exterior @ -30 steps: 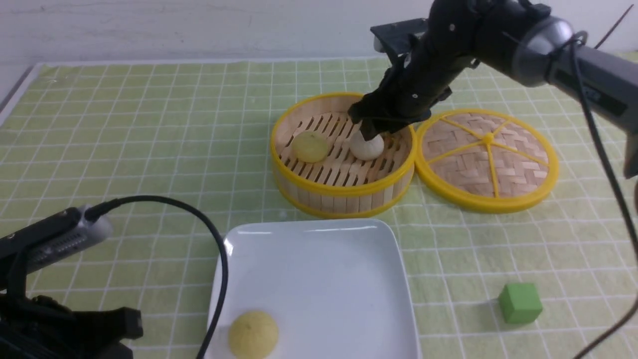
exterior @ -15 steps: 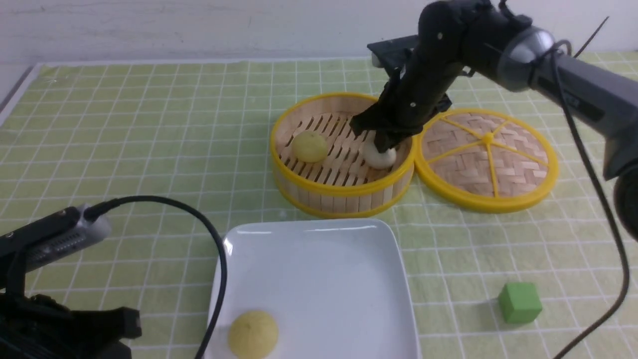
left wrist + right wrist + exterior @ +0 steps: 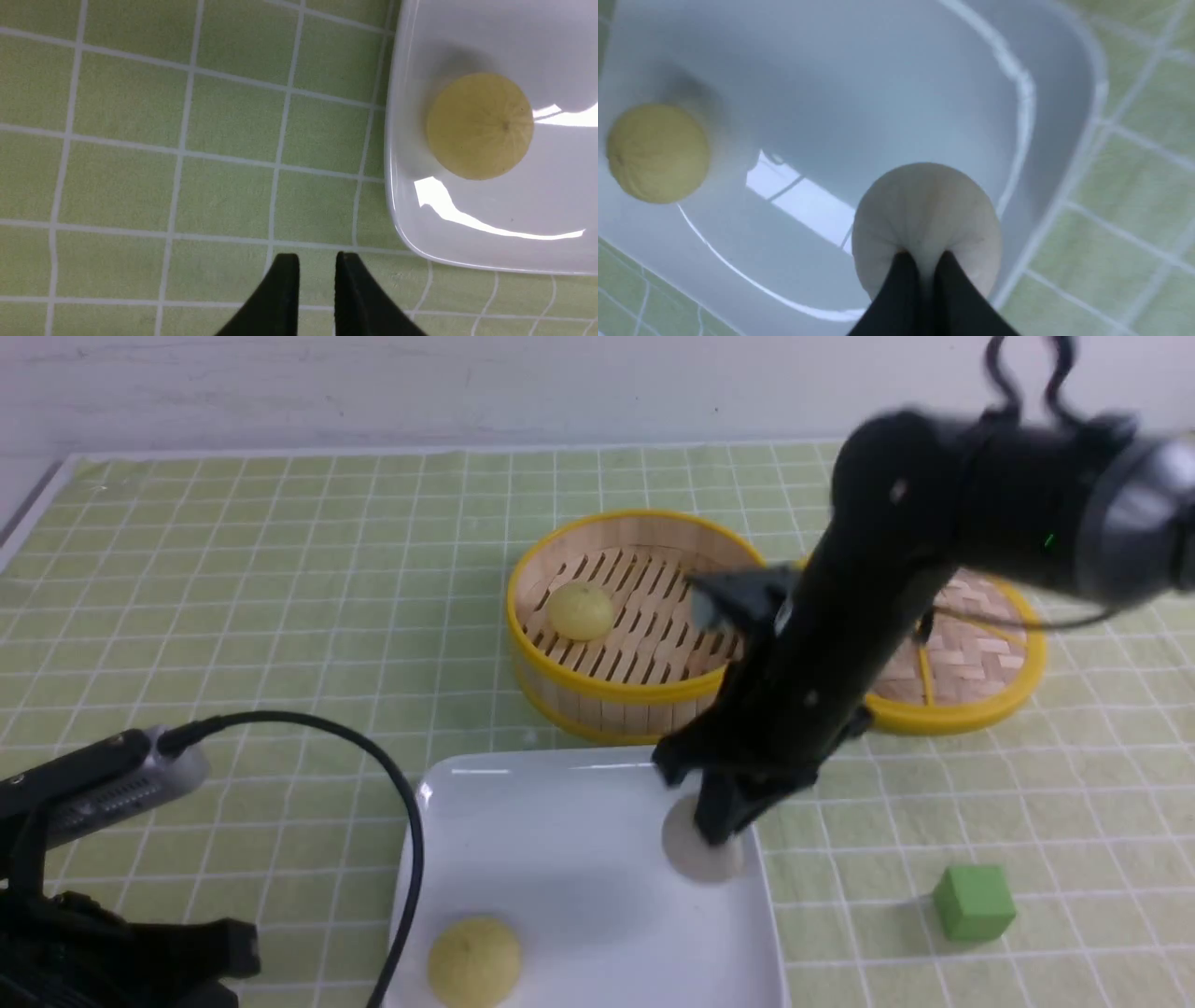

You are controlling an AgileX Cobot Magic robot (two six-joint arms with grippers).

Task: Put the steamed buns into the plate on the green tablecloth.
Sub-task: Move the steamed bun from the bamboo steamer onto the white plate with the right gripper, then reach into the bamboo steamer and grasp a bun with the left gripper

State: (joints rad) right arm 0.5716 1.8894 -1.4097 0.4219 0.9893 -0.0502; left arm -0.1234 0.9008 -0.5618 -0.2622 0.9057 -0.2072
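The steamed buns are being shifted one by one: a yellow one [image 3: 474, 961] sits on the plate [image 3: 597, 915] nearest me. Beyond it, my right claw [image 3: 924, 259] has just carried the grey-white bun [image 3: 927, 224] out of the steamer [image 3: 621, 686] and over the plate, its tips pinched tight on the dough; I judge only lowering and release remain for it. Off to the side, my left claw [image 3: 316, 261] stands slightly parted, holding nothing. Farther off, the last yellow bun [image 3: 580, 610] waits in the steamer.
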